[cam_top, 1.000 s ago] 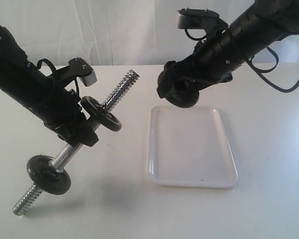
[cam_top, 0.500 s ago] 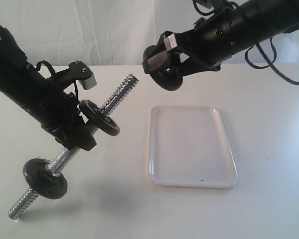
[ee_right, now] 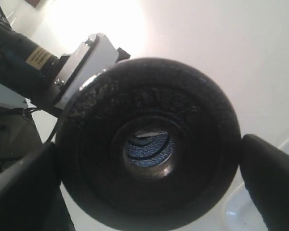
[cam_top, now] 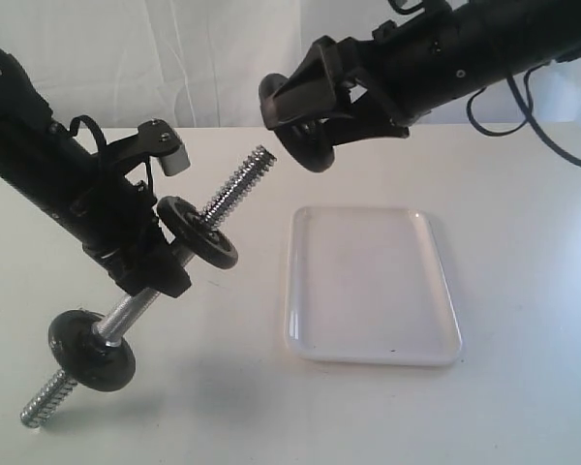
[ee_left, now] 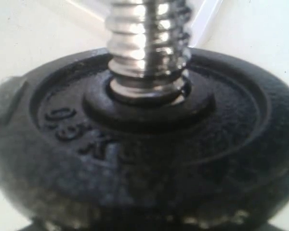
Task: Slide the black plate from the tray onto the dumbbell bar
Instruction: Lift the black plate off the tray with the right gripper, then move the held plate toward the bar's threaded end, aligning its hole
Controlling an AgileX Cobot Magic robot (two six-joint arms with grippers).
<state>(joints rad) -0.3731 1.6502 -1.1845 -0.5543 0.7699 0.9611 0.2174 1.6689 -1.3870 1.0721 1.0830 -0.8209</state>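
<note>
Biggest worry first: everything is up in the air over the desk. The tray, centre right, is empty now, so it won't catch anything that drops.

Next is the bar. It runs on a slant from lower left up toward the middle, and the left claw is clamped around its smooth part between the two discs already on it. It's a one-point grip on a long rod, so I'd guess a bump from the side could swing the bar or twist it in the grip.

Then the plate, upper middle of the frame. It sits edge-on between the fingers of the right claw, which is spread wide and pinches it by the rim on both sides. A rim pinch like that could let it rotate or pop out if it gets shoved against the threads.

Smallest bit is the hole. It faces the bar's threaded tip, which is just beside the plate, a little lower left, not touching. Something ribbed shows through the hole in the right wrist view, likely that tip, so the lineup looks close. Those threads are coarse, though. Come in slightly tilted or off-centre and I reckon the plate's edge catches on them and jams.
</note>
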